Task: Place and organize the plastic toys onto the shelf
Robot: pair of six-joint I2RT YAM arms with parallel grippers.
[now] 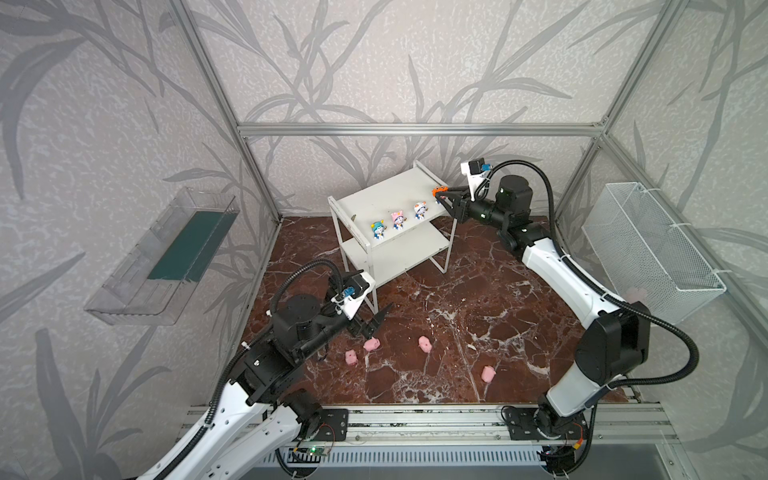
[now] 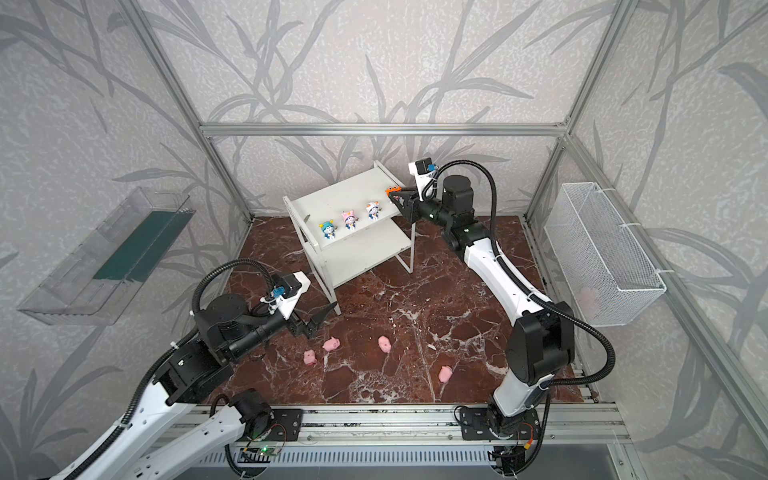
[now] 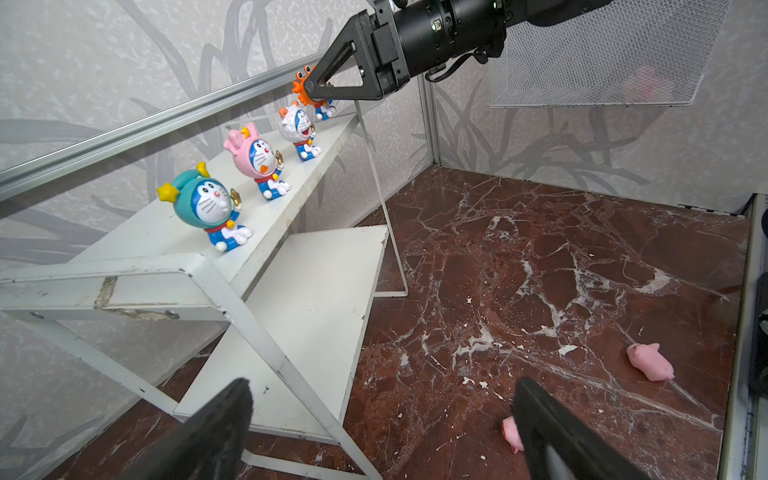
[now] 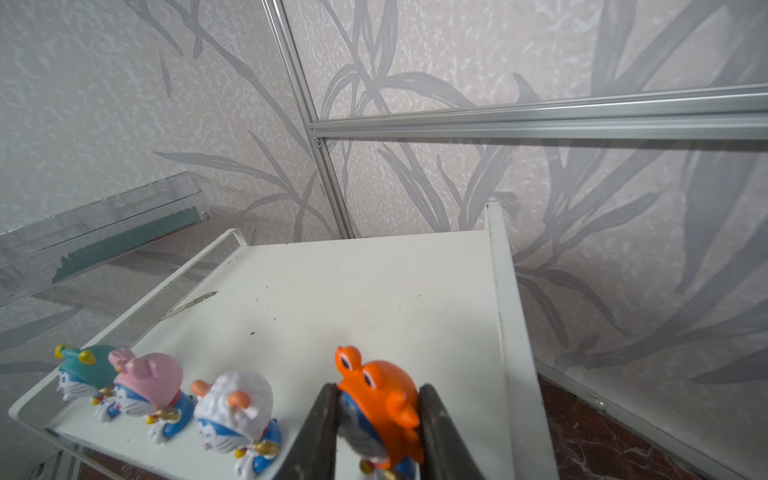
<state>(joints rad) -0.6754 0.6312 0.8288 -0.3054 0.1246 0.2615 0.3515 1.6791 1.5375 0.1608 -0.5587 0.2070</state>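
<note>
Right gripper (image 1: 441, 198) is pinching the orange-hat figurine (image 4: 382, 386) at the right end of the shelf's (image 1: 374, 199) upper board. It is in line with the teal-hat figurine (image 1: 378, 230), pink-hat figurine (image 1: 398, 220) and white-hat figurine (image 1: 420, 210) standing along that board's front edge. Left gripper (image 1: 380, 322) hangs beside the shelf's near left leg with its jaws spread wide and empty. Four pink pigs (image 1: 351, 356) (image 1: 371, 344) (image 1: 424, 343) (image 1: 487, 373) lie on the floor (image 1: 457, 291) in front of the shelf.

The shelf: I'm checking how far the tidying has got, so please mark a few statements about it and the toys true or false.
1. The right gripper is shut on the orange-hat figurine. True.
2. The teal-hat figurine, pink-hat figurine and white-hat figurine stand on the top board of the shelf. True.
3. The pink pig figures lie on the lower board. False: all four lie on the marble floor.
4. The left gripper holds a pig. False: it is open, holding nothing.
</note>
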